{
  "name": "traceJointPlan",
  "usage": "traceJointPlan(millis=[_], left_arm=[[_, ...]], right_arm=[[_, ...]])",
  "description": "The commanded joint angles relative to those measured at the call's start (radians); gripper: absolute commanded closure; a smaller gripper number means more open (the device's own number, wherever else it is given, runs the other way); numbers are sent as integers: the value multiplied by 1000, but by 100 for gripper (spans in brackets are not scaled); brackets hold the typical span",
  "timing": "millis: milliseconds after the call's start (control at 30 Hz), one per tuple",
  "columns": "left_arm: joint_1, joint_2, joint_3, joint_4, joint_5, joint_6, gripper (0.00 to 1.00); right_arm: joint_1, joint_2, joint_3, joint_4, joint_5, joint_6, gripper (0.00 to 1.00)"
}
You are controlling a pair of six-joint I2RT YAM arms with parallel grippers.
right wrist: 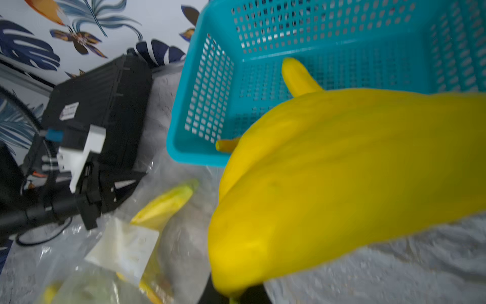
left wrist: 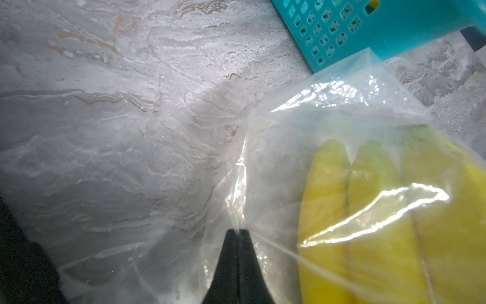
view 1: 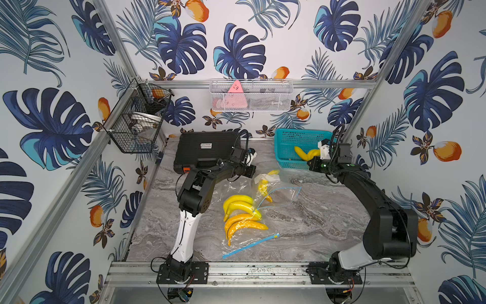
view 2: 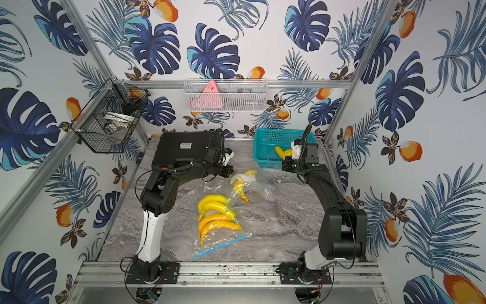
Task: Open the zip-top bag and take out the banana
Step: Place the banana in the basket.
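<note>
- Left of centre in both top views, the left gripper (left wrist: 238,233) is closed, its black tips pinching the film of a clear zip-top bag (view 1: 278,193).
- The bag lies crumpled at the frame's centre on the marble table (view 1: 328,223). Its blue zip strip gapes in a loop, and bagged bananas (view 1: 263,187) show yellow through the plastic.
- Upper right of centre, the right gripper (right wrist: 234,295) is clamped on a plump, glossy yellow banana (right wrist: 342,184), lifted clear of the bag by the teal basket (view 1: 289,136).

Banana bunch (right wrist: 342,184): blurred, cut off by the picture's edge. Bananas (left wrist: 381,223) inside zip-top bag (left wrist: 302,118): hazed, cut off. Black wire basket (view 1: 131,142): contents too small to tell.
</note>
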Motion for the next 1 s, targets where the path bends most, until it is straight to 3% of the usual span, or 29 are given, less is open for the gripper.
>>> traceJointPlan(millis=[0, 167, 233, 367, 400, 600, 767, 867, 967], left_arm=[[0, -15, -9, 20, 8, -11, 100], [-1, -14, -6, 15, 12, -8, 100], [-1, -14, -3, 11, 10, -5, 100], [0, -23, -13, 16, 11, -2, 100], [-1, -21, -11, 16, 12, -2, 100], [0, -20, -9, 11, 14, -2, 100], [1, -6, 6, 3, 22, -6, 100], [2, -4, 1, 7, 22, -7, 100], [3, -4, -4, 10, 23, -8, 100]], right_arm=[[-8, 92, 18, 166, -44, -5, 100], [-17, 247, 119, 132, -66, 7, 97], [-17, 297, 165, 83, -93, -8, 82], [-17, 237, 118, 114, -88, -26, 28], [-17, 192, 78, 151, -84, -15, 25], [11, -205, -159, 96, -48, -7, 29], [290, -492, -364, -73, 83, -75, 33], [433, -580, -467, -85, 138, -36, 43], [523, -622, -524, -99, 132, -27, 45]])
